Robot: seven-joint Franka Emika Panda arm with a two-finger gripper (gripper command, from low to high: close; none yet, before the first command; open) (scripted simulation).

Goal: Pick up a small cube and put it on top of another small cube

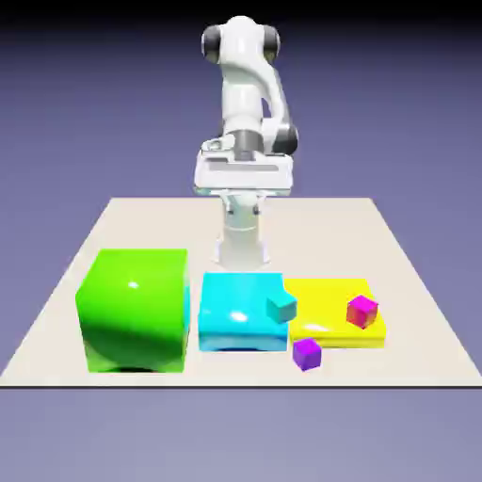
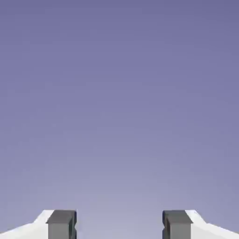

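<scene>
Small cubes, three in all, wait untouched at the right end of the table [image 1: 56,329] as the pick-and-stack job stands at its first step, by my reading. From the exterior view's left: a big green block [image 1: 132,306], then a cyan block [image 1: 235,315] with a teal cube [image 1: 281,307] at its right edge, though whether on it or against it I cannot tell. A purple cube [image 1: 307,353] sits alone on the table in front, and a magenta cube [image 1: 361,311] rests on the yellow slab [image 1: 325,301]. The white arm [image 1: 247,94] stands folded high behind the row, well apart from all of them. Its gripper [image 2: 119,226] faces bare backdrop, fingers spread wide with nothing between them. Next, I judge, it must tip down, choose one cube and lower squarely over it.
</scene>
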